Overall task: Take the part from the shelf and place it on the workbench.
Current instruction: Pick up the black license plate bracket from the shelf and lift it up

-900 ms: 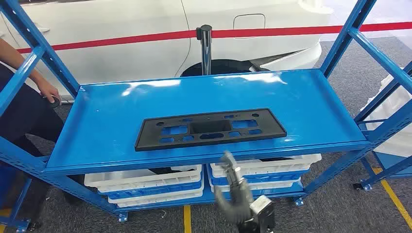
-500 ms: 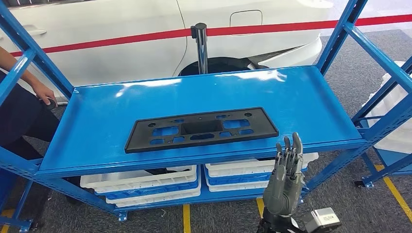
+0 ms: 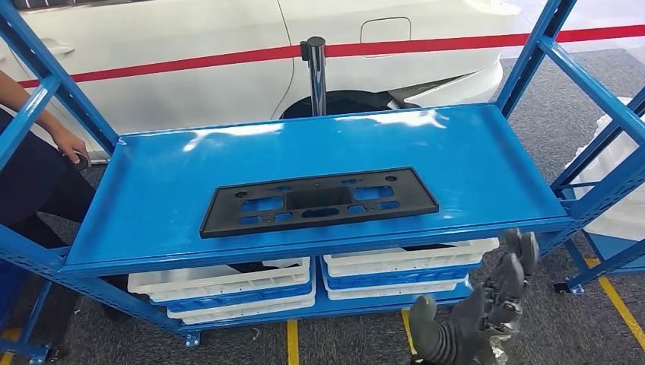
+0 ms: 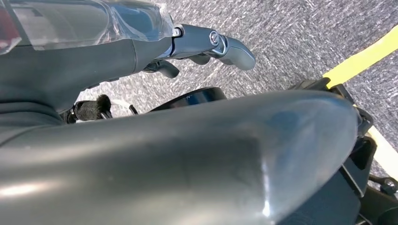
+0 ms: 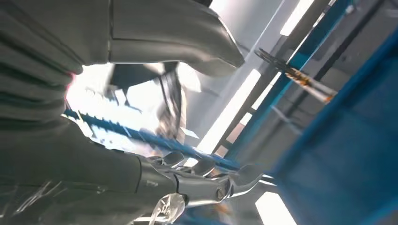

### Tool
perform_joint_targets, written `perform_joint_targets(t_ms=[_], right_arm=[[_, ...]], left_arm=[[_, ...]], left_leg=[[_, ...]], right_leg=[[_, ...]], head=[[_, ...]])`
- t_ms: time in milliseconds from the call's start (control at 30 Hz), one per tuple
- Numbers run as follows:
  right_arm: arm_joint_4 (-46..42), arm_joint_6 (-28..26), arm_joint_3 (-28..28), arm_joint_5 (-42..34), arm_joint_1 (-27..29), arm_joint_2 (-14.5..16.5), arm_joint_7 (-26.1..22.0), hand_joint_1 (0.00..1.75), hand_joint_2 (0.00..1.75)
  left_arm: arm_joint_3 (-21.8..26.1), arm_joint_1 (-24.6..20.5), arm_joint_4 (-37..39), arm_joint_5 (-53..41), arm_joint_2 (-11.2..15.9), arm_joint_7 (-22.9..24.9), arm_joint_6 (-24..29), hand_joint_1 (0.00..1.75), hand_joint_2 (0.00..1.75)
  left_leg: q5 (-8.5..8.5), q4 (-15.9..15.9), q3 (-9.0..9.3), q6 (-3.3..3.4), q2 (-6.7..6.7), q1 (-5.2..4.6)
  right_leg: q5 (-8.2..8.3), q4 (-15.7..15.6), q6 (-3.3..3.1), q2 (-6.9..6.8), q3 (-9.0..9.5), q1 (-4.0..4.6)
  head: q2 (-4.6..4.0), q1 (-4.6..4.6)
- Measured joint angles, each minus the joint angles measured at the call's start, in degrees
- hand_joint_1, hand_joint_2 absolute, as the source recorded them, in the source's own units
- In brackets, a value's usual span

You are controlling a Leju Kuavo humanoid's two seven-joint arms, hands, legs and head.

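A flat black part (image 3: pixel 319 200) with several cut-outs lies lengthwise near the front of the blue shelf (image 3: pixel 471 167). My right hand (image 3: pixel 479 312) is low at the right, below and in front of the shelf's front edge. Its fingers (image 3: pixel 525 247) are spread, point up toward the edge and hold nothing. In the right wrist view the right hand (image 5: pixel 197 183) is blurred against the blue frame. The left hand (image 4: pixel 206 44) hangs over grey carpet with nothing in it.
White trays (image 3: pixel 228 285) sit on the lower shelf. Blue uprights (image 3: pixel 46 84) frame both sides. A person's hand (image 3: pixel 70 144) is at the shelf's left end. A post (image 3: pixel 316 68) and a white car (image 3: pixel 190 38) stand behind. Yellow floor lines (image 3: pixel 620 312) run below.
My right hand has risen and swung to the right, tilting from upright before the shelf edge to slanted. The part has not moved.
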Motion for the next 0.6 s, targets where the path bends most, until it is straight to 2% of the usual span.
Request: perform_joint_targets(t_ms=[100, 167, 233, 300, 433, 600], right_arm=[[-0.13, 0.02, -0.06, 18.56, -2.5, 0.35, 6.43, 0.0, 1.75], [-0.15, 0.02, 2.84, 29.67, -5.28, -1.33, 15.01, 0.0, 1.75], [0.48, 0.21, 7.59, 37.1, -9.37, -4.58, 24.32, 0.0, 1.75], [1.76, 1.28, 12.25, 39.56, -13.28, -7.82, 30.13, 0.0, 1.75], [5.55, 5.21, 21.04, 40.14, -19.77, -12.47, 36.69, 0.0, 1.75], [9.16, 6.55, 29.64, 40.24, -24.08, -16.25, 39.55, 0.0, 1.75]], left_arm=[[-0.02, -0.08, 0.0, -0.67, 0.01, 0.02, -0.24, 0.0, 0.0], [-0.04, -0.22, 0.0, -1.04, 0.02, 0.15, -0.5, 0.0, 0.0], [-0.13, -0.46, 0.0, -1.54, 0.02, 0.38, -0.93, 0.0, 0.0], [-0.32, -0.76, 0.0, -2.05, 0.02, 0.5, -1.39, 0.0, 0.0], [-0.63, -1.39, 0.0, -2.71, 0.02, 0.62, -1.96, 0.0, 0.0], [-0.87, -1.65, 0.0, -2.83, 0.02, 0.64, -2.1, 0.0, 0.0]], left_leg=[[0.0, 0.0, 0.02, 0.0, 0.03, -0.01], [0.01, 0.0, 0.0, 0.0, 0.0, -0.01], [0.03, 0.0, -0.02, -0.01, -0.02, -0.01], [0.06, 0.0, -0.01, -0.03, -0.02, -0.01], [0.08, 0.01, 0.01, -0.05, -0.04, -0.04], [0.08, 0.01, 0.0, -0.06, -0.07, -0.04]], right_leg=[[0.04, -0.03, -0.01, 0.02, 0.1, -0.02], [0.05, -0.04, -0.01, -0.01, 0.11, -0.03], [0.05, -0.04, -0.01, -0.03, 0.11, -0.03], [0.07, -0.04, -0.02, -0.04, 0.13, -0.03], [0.11, -0.04, -0.04, -0.06, 0.09, -0.06], [0.1, -0.04, -0.05, -0.09, 0.02, -0.04]], head=[[0.0, 0.01], [0.0, -0.02], [0.0, -0.03], [0.0, -0.03], [0.0, -0.03], [0.0, -0.02]])
